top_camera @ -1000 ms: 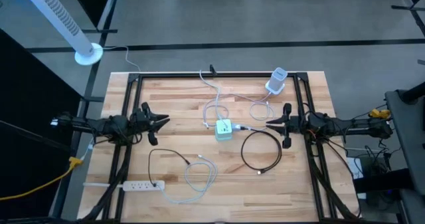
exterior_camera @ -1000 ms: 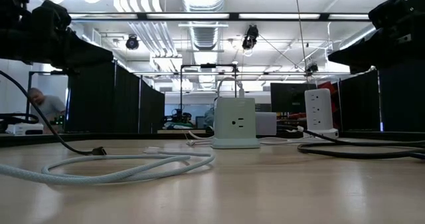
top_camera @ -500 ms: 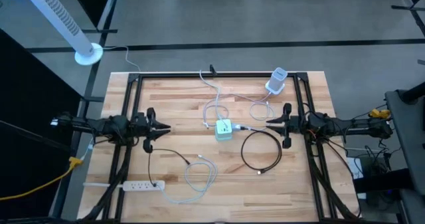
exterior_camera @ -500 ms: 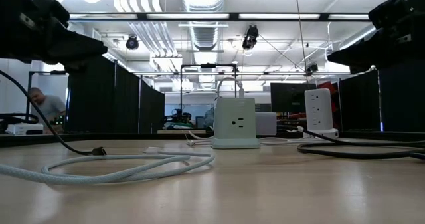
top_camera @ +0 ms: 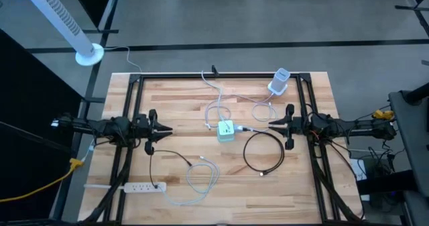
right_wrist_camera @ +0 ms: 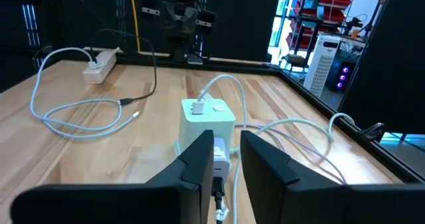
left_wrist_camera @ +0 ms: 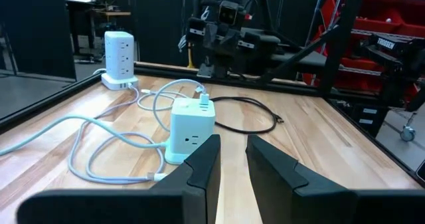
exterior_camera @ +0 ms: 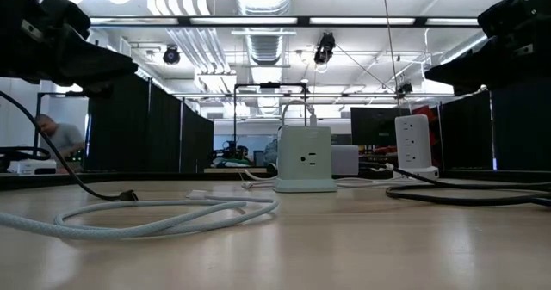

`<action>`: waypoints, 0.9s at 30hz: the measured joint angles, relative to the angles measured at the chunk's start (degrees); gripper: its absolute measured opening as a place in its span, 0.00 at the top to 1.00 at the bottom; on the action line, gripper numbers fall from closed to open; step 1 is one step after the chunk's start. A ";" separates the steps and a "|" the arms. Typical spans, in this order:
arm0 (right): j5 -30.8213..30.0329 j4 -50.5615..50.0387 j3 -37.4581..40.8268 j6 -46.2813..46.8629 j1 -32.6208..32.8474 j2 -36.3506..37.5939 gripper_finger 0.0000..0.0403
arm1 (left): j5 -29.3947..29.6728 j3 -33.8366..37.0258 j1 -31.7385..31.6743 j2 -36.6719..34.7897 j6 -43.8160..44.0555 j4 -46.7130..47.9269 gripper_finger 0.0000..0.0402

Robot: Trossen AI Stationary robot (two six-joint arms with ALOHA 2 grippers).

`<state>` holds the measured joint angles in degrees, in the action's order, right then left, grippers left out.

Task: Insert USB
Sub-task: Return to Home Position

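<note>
A pale green cube-shaped power hub (top_camera: 226, 130) (left_wrist_camera: 191, 127) (right_wrist_camera: 207, 121) stands mid-table with a white plug (right_wrist_camera: 197, 108) in its top. A small white adapter (right_wrist_camera: 221, 163) lies against its right side. A black cable (top_camera: 263, 152) lies looped right of the hub, its free end (top_camera: 261, 174) on the wood. A white cable (top_camera: 201, 176) is coiled toward the near edge. My left gripper (top_camera: 166, 129) (left_wrist_camera: 232, 144) hovers left of the hub, fingers a narrow gap apart. My right gripper (top_camera: 270, 124) (right_wrist_camera: 227, 139) hovers right of it, likewise narrowly open. Both are above the table and hold nothing.
A white tower charger (top_camera: 279, 82) (left_wrist_camera: 119, 49) stands near the far right. A white power strip (top_camera: 144, 186) lies at the near left, its black cord running toward the coil. White cables loop behind the hub. Bare wood (top_camera: 295, 192) lies near right. A person (exterior_camera: 56, 135) shows beyond the table.
My left gripper has turned about its wrist while staying over the table's left side, level with the hub. My right gripper and the cables have kept still.
</note>
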<state>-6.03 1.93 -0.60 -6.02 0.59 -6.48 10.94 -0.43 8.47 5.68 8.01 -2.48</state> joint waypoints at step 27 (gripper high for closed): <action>-0.01 0.00 0.00 0.00 -0.01 0.01 0.81 | 0.02 -0.02 0.00 0.08 0.00 0.00 0.84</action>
<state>-6.04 1.93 -0.60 -6.02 0.58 -6.47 10.96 -0.45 8.47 5.76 8.01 -2.48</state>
